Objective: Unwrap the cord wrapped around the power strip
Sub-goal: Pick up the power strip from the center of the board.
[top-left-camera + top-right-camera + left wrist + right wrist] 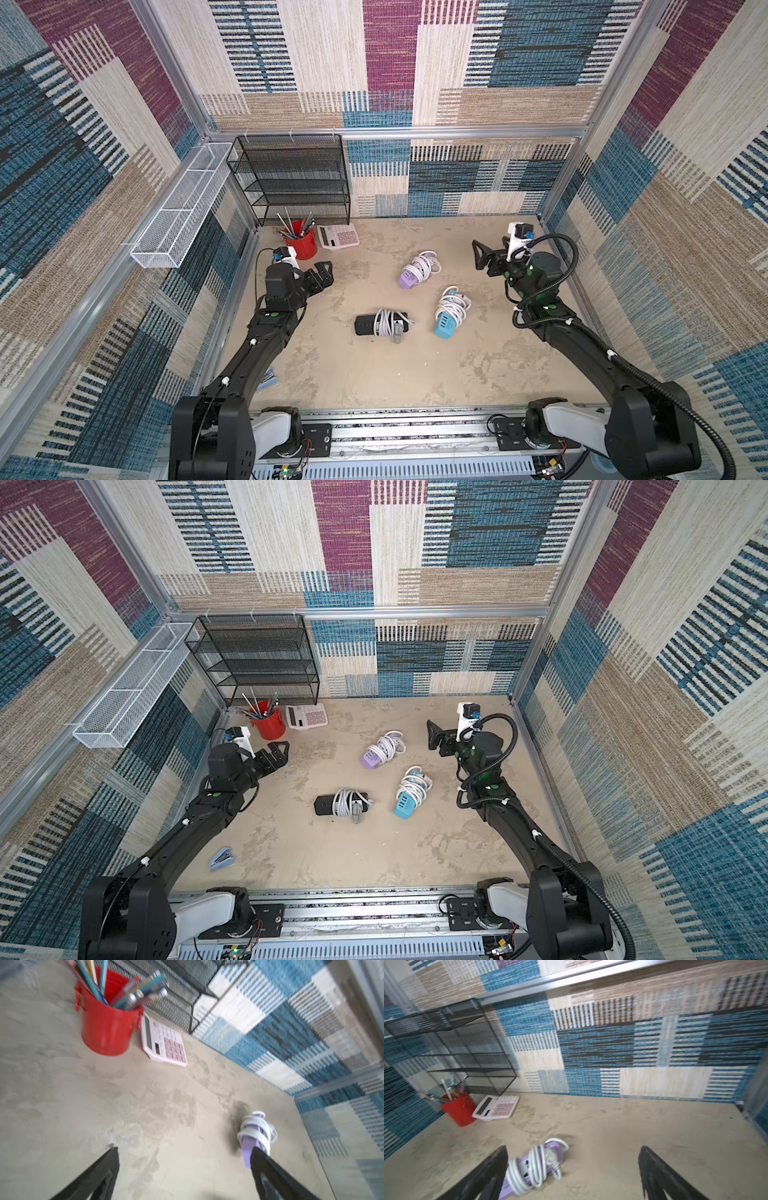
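Toward the far edge of the table (374,374), right of centre: purple strip (409,279), lying flat, wound crosswise in a white cord (422,264). Nearer and slightly right of it, apart from it: blue strip (443,330), likewise wound in white cord. Left of the blue strip, near the table's centre: black strip (365,325), flat, cord looped round its right half, grey plug (398,336) at its near side. All three clear of both arms.

Above the table by its left edge: left gripper (325,274), spread wide, nothing held, pointed toward the purple strip. In the left wrist view, purple strip partly behind one fingertip (261,1159), bare table between the two.

Above the table toward the far-right corner: right gripper (482,259), also spread wide and empty, aimed toward the far wall. In the right wrist view, purple strip partly behind one finger (496,1163), no contact visible.

Far-left corner: black rack (291,178) along the far edge; in front of it a red cup (301,247) full of pens, with a calculator (337,236) just beside the cup. On the left wall: white basket (183,208). By the left edge, toward the near-left corner: blue stapler (221,857).
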Controlling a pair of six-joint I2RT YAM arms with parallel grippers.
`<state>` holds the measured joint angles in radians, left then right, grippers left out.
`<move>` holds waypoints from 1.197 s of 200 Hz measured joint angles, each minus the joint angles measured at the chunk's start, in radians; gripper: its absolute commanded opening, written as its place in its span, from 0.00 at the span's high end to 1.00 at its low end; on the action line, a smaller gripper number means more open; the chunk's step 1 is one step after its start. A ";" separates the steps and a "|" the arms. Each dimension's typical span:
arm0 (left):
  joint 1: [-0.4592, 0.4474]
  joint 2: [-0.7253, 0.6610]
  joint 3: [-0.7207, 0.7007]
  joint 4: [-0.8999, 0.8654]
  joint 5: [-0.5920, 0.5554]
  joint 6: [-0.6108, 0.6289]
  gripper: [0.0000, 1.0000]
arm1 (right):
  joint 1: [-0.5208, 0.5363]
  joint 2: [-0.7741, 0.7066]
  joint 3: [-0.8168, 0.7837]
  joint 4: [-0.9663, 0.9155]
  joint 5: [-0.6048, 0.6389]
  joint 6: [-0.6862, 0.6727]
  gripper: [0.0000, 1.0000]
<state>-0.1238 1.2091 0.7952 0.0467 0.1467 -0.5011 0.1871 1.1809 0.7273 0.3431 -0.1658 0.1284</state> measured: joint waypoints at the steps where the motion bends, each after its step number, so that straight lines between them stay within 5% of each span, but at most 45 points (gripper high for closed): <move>1: -0.005 0.002 0.007 -0.004 -0.002 0.003 0.01 | 0.003 0.000 0.001 -0.004 0.000 0.000 0.02; 23: -0.122 0.051 0.122 -0.055 0.013 0.068 0.00 | 0.034 0.027 0.042 -0.094 -0.026 -0.002 0.02; 115: -0.276 0.480 0.394 -0.236 0.182 0.002 0.05 | 0.037 0.071 0.077 -0.192 -0.122 0.044 0.02; 172: -0.301 0.669 0.418 -0.113 0.269 -0.117 0.07 | 0.037 0.019 0.062 -0.199 -0.130 0.047 0.02; 239: -0.326 0.766 0.306 0.231 0.317 -0.290 0.09 | 0.037 0.006 0.062 -0.201 -0.153 0.047 0.02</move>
<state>-0.4500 1.9747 1.1011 0.2779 0.4633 -0.7906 0.2241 1.1873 0.7891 0.1421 -0.3191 0.1753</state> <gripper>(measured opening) 0.910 0.984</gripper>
